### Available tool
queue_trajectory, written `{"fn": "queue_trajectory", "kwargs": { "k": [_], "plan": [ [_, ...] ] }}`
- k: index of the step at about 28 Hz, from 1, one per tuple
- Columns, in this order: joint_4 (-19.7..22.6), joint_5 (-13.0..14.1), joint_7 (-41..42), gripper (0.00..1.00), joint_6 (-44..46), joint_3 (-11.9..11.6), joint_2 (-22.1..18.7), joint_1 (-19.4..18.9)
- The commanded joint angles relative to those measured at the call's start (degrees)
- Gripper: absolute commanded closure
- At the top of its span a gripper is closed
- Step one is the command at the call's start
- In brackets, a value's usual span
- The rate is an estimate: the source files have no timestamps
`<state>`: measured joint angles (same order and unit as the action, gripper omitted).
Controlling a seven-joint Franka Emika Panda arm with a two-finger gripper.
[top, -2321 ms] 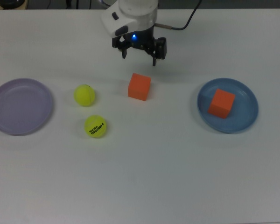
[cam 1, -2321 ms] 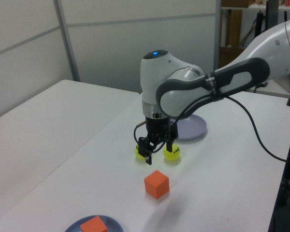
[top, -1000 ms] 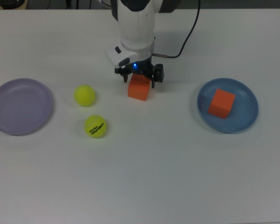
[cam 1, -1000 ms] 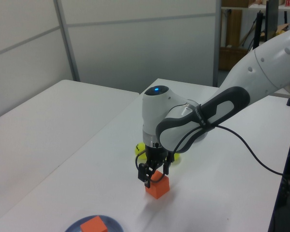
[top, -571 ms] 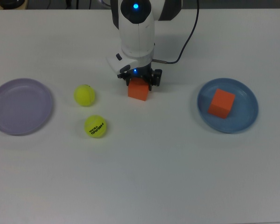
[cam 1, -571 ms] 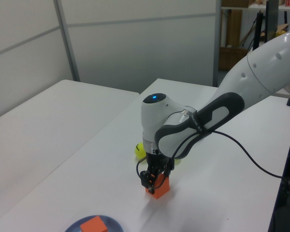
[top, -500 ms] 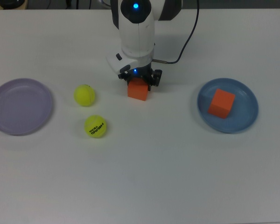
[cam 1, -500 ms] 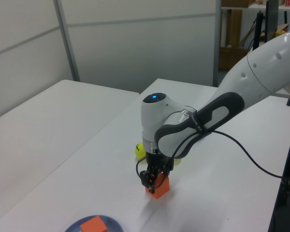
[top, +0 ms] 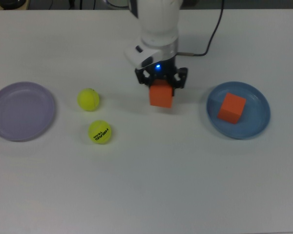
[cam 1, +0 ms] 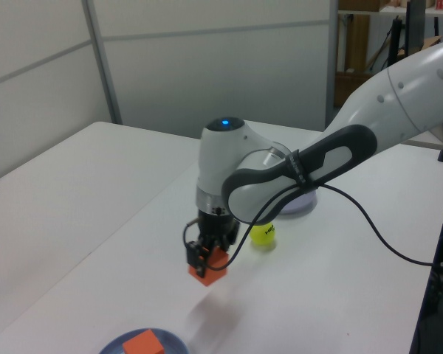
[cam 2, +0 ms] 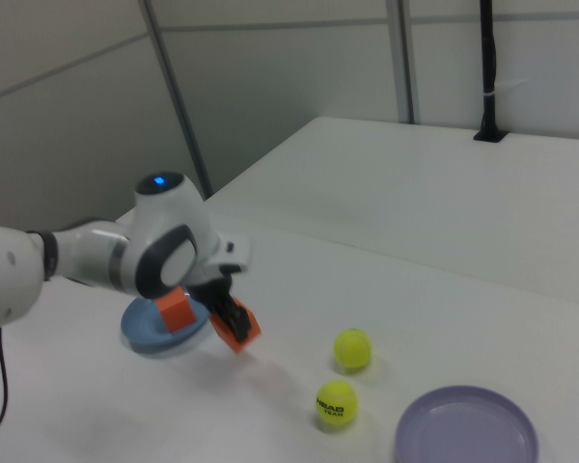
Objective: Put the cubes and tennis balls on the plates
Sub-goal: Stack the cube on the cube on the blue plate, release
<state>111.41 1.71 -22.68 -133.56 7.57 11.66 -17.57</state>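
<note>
My gripper (top: 161, 87) is shut on an orange cube (top: 161, 94) and holds it a little above the table, between the balls and the blue plate (top: 258, 126). The held cube (cam 1: 209, 266) also shows in the left view and, tilted, as the cube (cam 2: 235, 327) in the right view. A second orange cube (top: 232, 107) lies on the blue plate. On the table at the top view's left are a plain tennis ball (top: 89, 99) and a lettered tennis ball (top: 100, 132). The lavender plate (top: 22, 111) at the far left holds nothing.
A black cable (top: 212, 36) runs from the arm over the white table's far side. In the left view the cable (cam 1: 387, 210) hangs toward the table's right edge. A black post (cam 2: 488, 72) stands on a second table behind.
The gripper came down over the cube, shut on it, lifted it and carried it toward the top view's right, nearer the blue plate. Balls and plates have not moved.
</note>
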Motion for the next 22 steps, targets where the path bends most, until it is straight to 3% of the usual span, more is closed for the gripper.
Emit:
{"fn": "queue_trajectory", "kwargs": {
  "k": [1,3,8,15,22],
  "plan": [
    [-4.1,1.0,-1.1,1.0,-0.4,3.1,0.0,-0.8],
    [-6.2,0.9,-1.8,1.0,-0.4,4.4,0.4,-1.3],
    [-8.3,0.8,-3.1,1.0,-0.5,4.8,1.2,-3.7],
    [-11.3,-0.5,-4.2,1.0,-0.9,7.1,4.9,-5.9],
    [-12.6,-5.3,-8.5,1.0,-1.1,9.4,7.8,-6.3]
  ]
}}
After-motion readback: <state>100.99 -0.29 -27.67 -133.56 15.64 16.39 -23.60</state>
